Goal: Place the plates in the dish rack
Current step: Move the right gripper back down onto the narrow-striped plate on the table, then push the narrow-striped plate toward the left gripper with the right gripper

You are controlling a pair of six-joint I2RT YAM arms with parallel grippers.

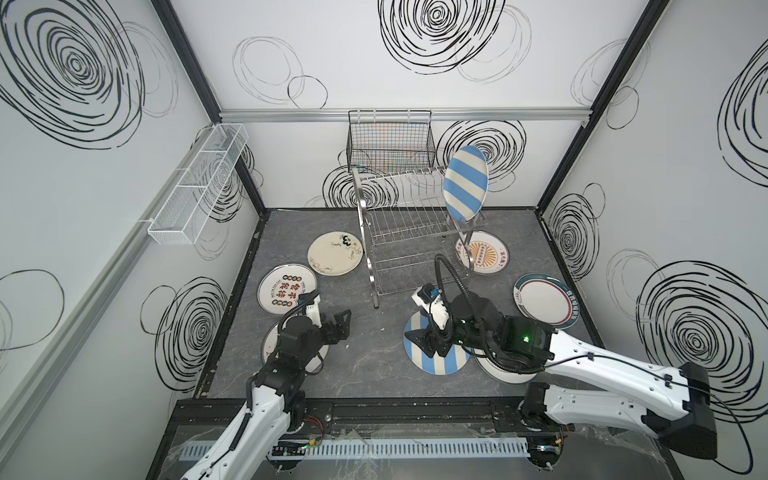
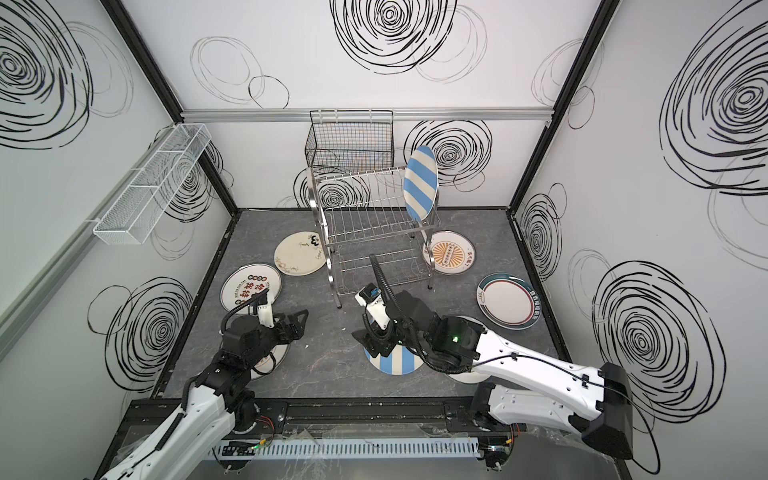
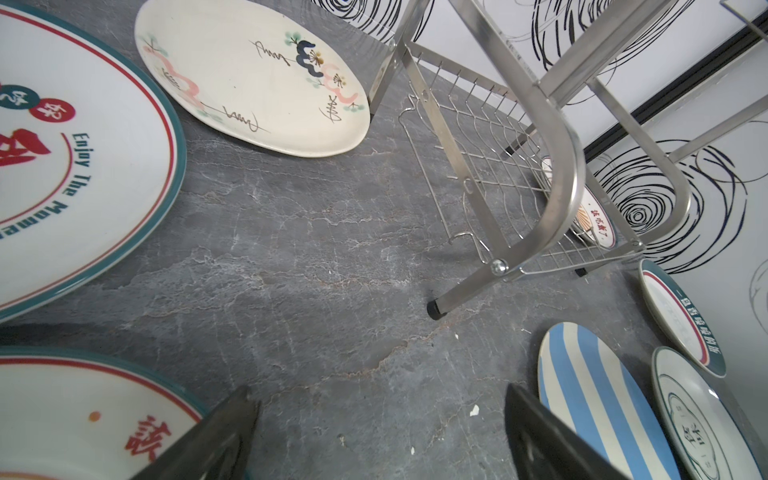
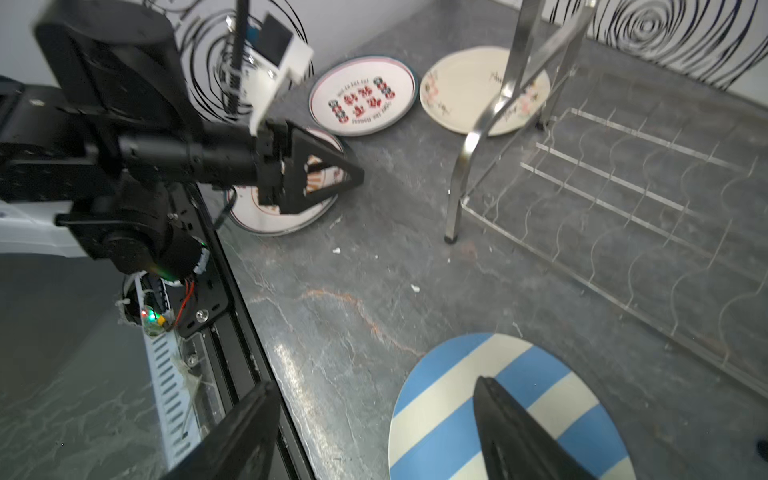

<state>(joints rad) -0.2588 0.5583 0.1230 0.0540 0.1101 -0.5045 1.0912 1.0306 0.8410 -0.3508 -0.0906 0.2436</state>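
The dish rack (image 1: 360, 208) (image 3: 569, 166) stands at the back middle of the table. One blue-and-white striped plate (image 1: 465, 183) (image 2: 420, 183) stands on edge at the right end of its top tier. A second striped plate (image 1: 436, 361) (image 2: 395, 362) (image 4: 498, 407) lies flat near the front. My right gripper (image 1: 430, 343) (image 2: 372, 343) (image 4: 374, 384) hovers open over its left edge, one finger above the plate and one above bare table. My left gripper (image 1: 343, 326) (image 2: 300, 324) (image 3: 380, 390) is open over bare table, holding nothing.
Lying flat are a floral cream plate (image 1: 334, 253), a Chinese-character plate (image 1: 286, 293), a plate under the left arm (image 1: 270, 345), a sunburst plate (image 1: 484, 253), a green-rimmed plate (image 1: 546, 307) and a white plate under the right arm (image 1: 498, 370). A black wire basket (image 1: 390, 141) and a white mesh tray (image 1: 199, 183) hang on the walls.
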